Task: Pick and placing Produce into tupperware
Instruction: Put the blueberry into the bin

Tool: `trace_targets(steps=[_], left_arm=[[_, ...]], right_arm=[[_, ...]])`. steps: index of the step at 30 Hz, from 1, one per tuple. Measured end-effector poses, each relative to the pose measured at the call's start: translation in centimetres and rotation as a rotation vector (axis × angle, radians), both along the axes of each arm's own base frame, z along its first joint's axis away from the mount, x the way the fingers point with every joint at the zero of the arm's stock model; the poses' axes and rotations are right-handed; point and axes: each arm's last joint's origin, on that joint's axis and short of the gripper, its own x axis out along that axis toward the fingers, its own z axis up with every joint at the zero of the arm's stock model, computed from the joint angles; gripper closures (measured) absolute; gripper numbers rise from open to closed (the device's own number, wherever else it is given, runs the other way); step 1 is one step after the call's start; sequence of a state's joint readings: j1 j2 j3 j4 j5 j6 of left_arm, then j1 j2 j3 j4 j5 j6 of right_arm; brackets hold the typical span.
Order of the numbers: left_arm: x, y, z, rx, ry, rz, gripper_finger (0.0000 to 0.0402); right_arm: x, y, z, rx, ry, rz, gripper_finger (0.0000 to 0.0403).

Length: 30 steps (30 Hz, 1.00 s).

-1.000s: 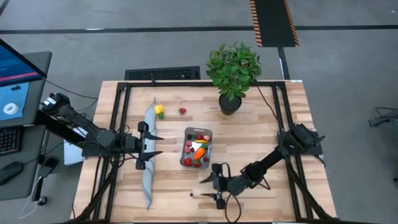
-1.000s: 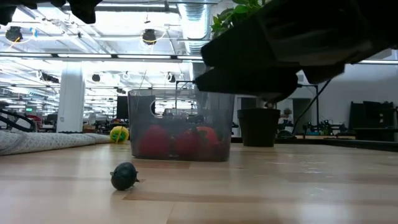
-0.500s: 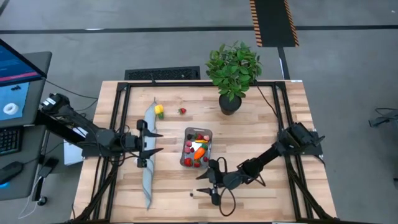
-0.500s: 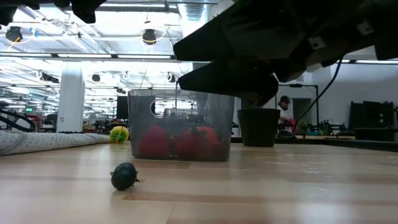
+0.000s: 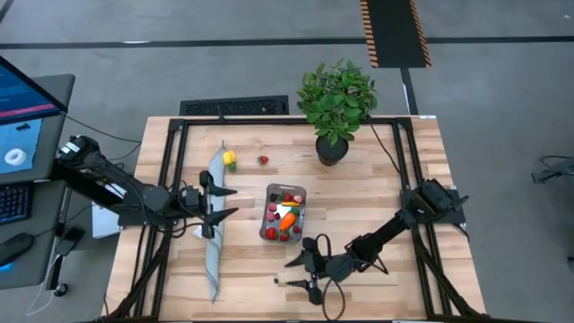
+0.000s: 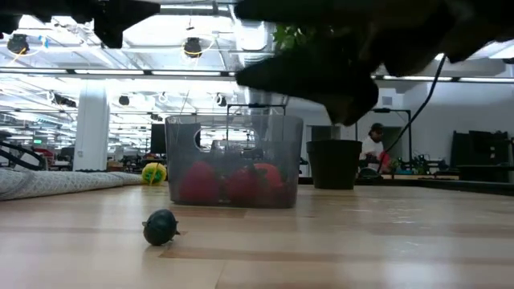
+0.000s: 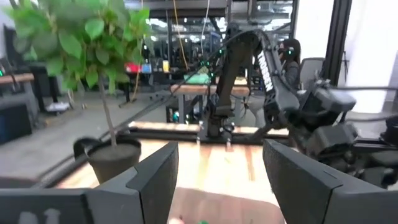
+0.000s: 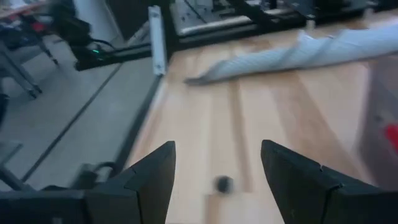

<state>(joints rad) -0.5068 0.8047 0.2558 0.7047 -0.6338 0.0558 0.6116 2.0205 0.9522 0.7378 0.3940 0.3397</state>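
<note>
The tupperware [image 5: 284, 213] is a clear rectangular container at mid-table holding red, pink and orange produce; in the low view the tupperware [image 6: 233, 160] shows red pieces inside. A yellow piece [image 5: 230, 160] and a red berry [image 5: 263, 160] lie on the table toward the far edge. A small dark round piece [image 5: 276, 281] lies near the near edge, also seen as a dark ball [image 6: 161, 227] and as a dark ball [image 8: 224, 183]. My right gripper [image 5: 290, 273] is open, hovering just right of that piece. My left gripper [image 5: 233, 202] is open, above the cloth left of the tupperware.
A long grey folded cloth strip [image 5: 215, 229] runs from far to near on the table's left part. A potted green plant [image 5: 336, 103] stands at the far edge. A black frame borders the tabletop. A person [image 6: 376, 152] is in the room beyond.
My right gripper has swung slightly toward the table's left, then drawn back toward the near edge, staying open by the dark piece. My left gripper has drifted a little toward the far edge and the tupperware, still open. No produce has moved.
</note>
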Motion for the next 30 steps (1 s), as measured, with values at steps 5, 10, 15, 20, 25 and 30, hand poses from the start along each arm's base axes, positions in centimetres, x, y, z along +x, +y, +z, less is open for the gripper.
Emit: trace_targets(steps=[5, 10, 15, 20, 25, 30], left_arm=[[0.1, -0.1, -0.4, -0.071, 0.028, -0.01, 0.0176], [0.4, -0.3, -0.8, -0.086, 0.048, -0.018, 0.0176], [0.6, -0.8, -1.4, -0.103, 0.073, -0.036, 0.0176], [0.9, -1.4, -1.3, -0.108, 0.04, -0.058, 0.0176], [0.9, -1.8, -1.1, -0.07, 0.005, -0.069, 0.0176], [0.9, -1.9, -1.1, -0.059, 0.004, -0.073, 0.0176]], right_arm=[[0.8, 2.6, -1.4, -0.048, 0.002, 0.002, 0.0143], [2.5, 3.8, -3.2, -0.077, 0.048, 0.009, 0.0143], [3.3, 3.7, -3.8, -0.061, 0.083, -0.012, 0.0143], [3.2, 3.3, -4.6, -0.067, 0.14, -0.054, 0.0143], [3.5, 2.7, -4.7, -0.036, 0.16, -0.079, 0.0143], [3.7, 2.1, -4.9, -0.037, 0.181, -0.1, 0.0143]])
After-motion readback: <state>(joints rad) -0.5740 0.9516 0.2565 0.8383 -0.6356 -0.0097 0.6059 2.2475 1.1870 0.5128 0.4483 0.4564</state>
